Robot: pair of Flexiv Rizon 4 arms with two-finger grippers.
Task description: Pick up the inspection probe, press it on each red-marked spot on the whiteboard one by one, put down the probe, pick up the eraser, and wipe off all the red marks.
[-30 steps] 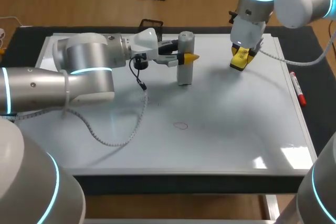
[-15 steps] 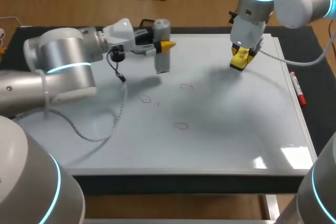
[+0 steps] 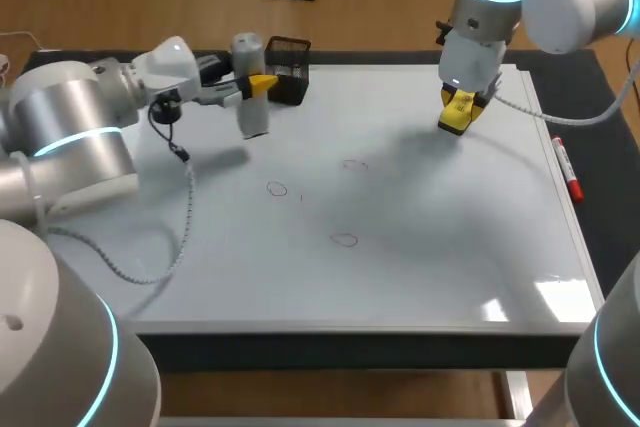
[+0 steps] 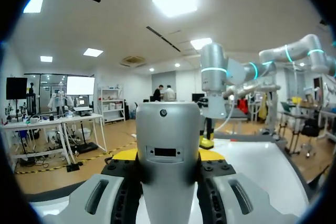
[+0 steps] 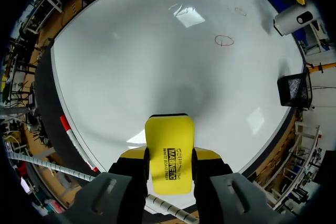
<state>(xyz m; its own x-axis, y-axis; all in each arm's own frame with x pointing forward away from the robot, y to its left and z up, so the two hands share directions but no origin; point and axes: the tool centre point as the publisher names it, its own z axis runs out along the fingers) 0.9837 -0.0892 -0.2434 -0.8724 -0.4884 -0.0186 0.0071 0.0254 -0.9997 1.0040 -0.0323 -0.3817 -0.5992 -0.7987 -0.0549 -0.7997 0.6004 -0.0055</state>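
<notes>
A grey cylindrical probe (image 3: 250, 87) hangs upright over the whiteboard's (image 3: 450, 247) far left part, with my left gripper (image 3: 252, 87) shut on it. In the left wrist view the probe (image 4: 168, 166) fills the gap between the yellow-tipped fingers (image 4: 125, 155). My right gripper (image 3: 458, 112) is shut on a yellow eraser (image 3: 456, 115) above the board's far right part; the eraser (image 5: 169, 153) sits between that gripper's fingers. Three thin red circles lie mid-board: one (image 3: 353, 164) farthest back, one (image 3: 277, 188) to the left, one (image 3: 344, 240) nearest. The right wrist view shows a red circle (image 5: 224, 40) ahead of the eraser.
A black mesh basket (image 3: 288, 55) stands at the board's far edge, just right of the probe. A red marker (image 3: 567, 169) lies on the dark mat beside the board's right edge. A loose cable (image 3: 185, 217) hangs from my left wrist over the board.
My left arm has carried the probe from the board's middle back and to the left, ending beside the basket. The right arm with the eraser has kept still.
</notes>
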